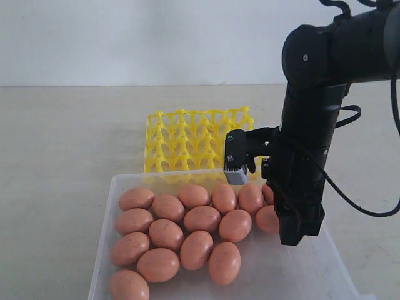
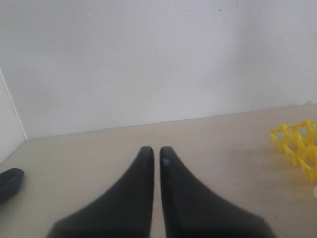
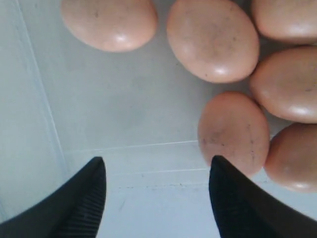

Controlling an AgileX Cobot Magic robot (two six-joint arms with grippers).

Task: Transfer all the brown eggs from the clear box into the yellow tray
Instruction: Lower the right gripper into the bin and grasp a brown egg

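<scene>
Several brown eggs (image 1: 202, 219) lie clustered in the clear box (image 1: 103, 250) at the front of the table. Behind it stands the yellow tray (image 1: 187, 140), with no egg showing in its cups. My right gripper (image 1: 299, 232) reaches down into the box at the right end of the cluster. In the right wrist view it (image 3: 156, 166) is open over bare box floor (image 3: 124, 114), and one fingertip overlaps the edge of a speckled egg (image 3: 233, 131). My left gripper (image 2: 156, 151) is shut and empty above the bare table, with a corner of the yellow tray (image 2: 297, 146) off to one side.
A white wall stands behind the beige table (image 1: 62, 144). The right arm's cable (image 1: 362, 200) loops out to the right. A dark object (image 2: 10, 181) lies at the edge of the left wrist view.
</scene>
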